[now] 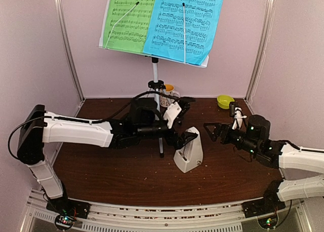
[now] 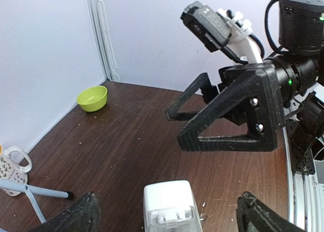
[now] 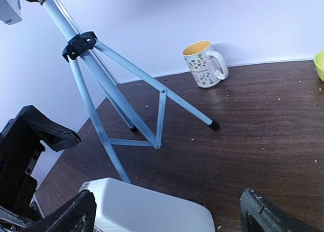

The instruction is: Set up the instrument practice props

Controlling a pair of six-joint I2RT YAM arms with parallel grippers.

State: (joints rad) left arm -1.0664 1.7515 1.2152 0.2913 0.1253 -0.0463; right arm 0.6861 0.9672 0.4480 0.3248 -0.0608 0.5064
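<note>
1. The music stand [image 1: 156, 85] stands at the back middle of the table [image 1: 116, 176] with its tripod legs spread. A green sheet [image 1: 129, 16] and a blue sheet [image 1: 185, 22] lie side by side on its desk, inner edges meeting.
2. The white metronome [image 1: 188, 152] stands upright just in front of the tripod, near the table's middle.
3. The left gripper [image 2: 167, 195] has its jaws wide apart. The metronome's top sits between them with a gap on each side.
4. The right gripper [image 2: 176, 129] faces the metronome from the right, jaws apart, holding nothing.
5. A mug [image 3: 204, 64] sits by the back wall and a lime bowl [image 2: 92, 98] in the far right corner. Plain wood lies between the metronome and the near edge.
</note>
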